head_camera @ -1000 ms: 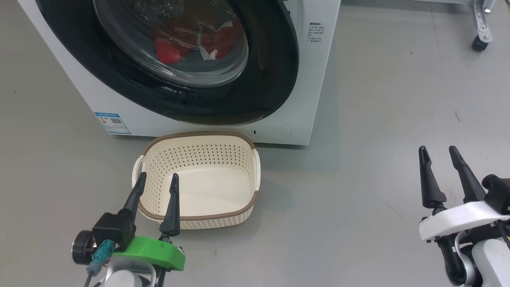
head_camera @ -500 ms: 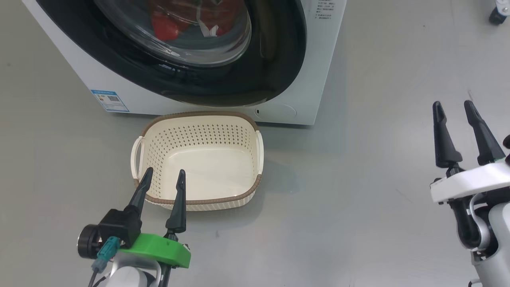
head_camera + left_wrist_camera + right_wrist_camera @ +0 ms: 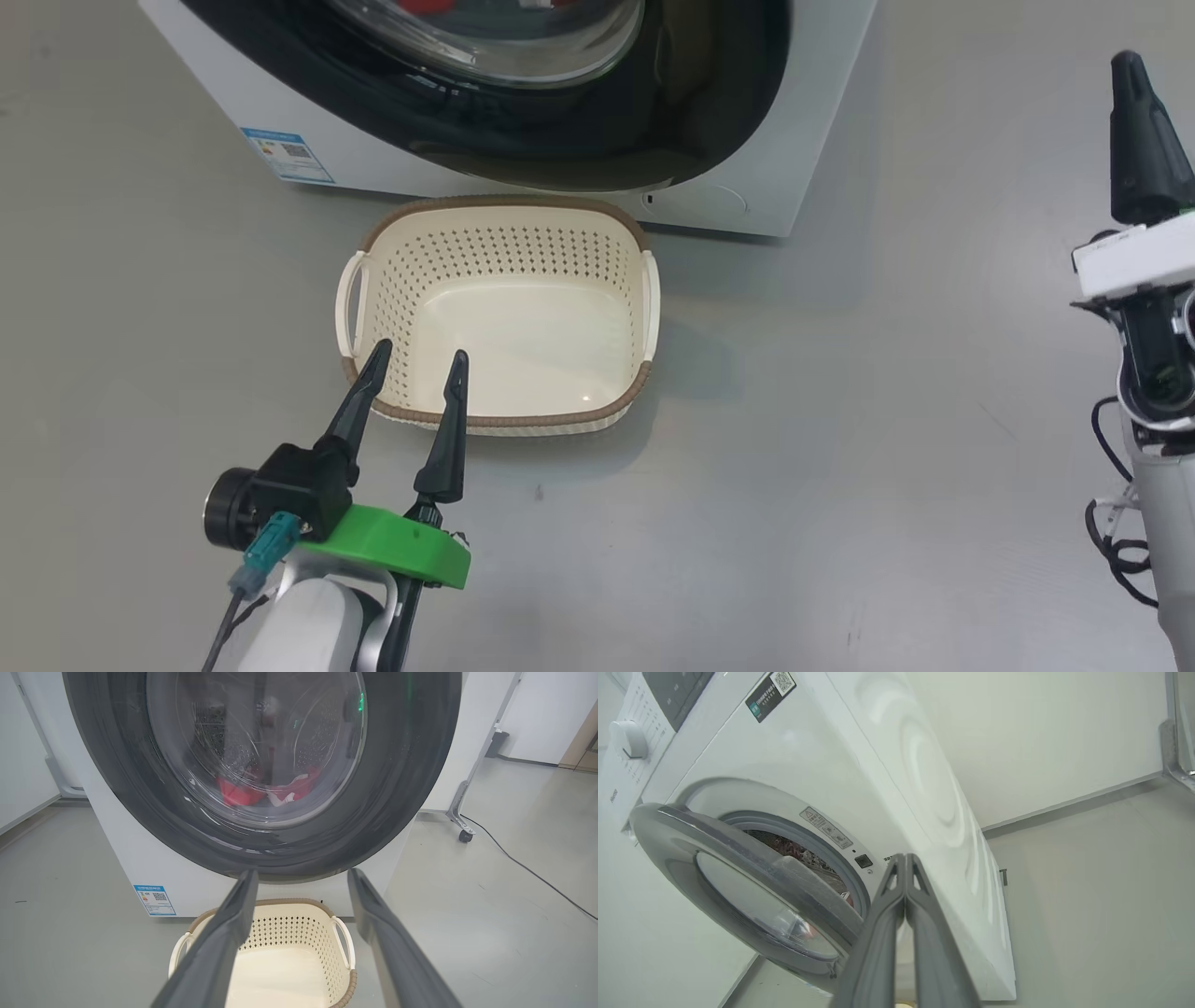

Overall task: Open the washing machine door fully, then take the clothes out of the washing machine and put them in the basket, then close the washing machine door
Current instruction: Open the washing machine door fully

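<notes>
Head view: our right hand point(image 3: 1128, 63) has closed empty and risen; left hand point(image 3: 420, 352) stays wide over the basket point(image 3: 504, 200).

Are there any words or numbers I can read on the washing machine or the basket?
Nothing reads clearly.
Blue label sticker low on the big white front-loading washing machine: square code and print, too small to read.
Dark label with a square code near its top: too small.
Pale warning sticker on its front: blurred.
Cream perforated plastic basket: no text.
</notes>
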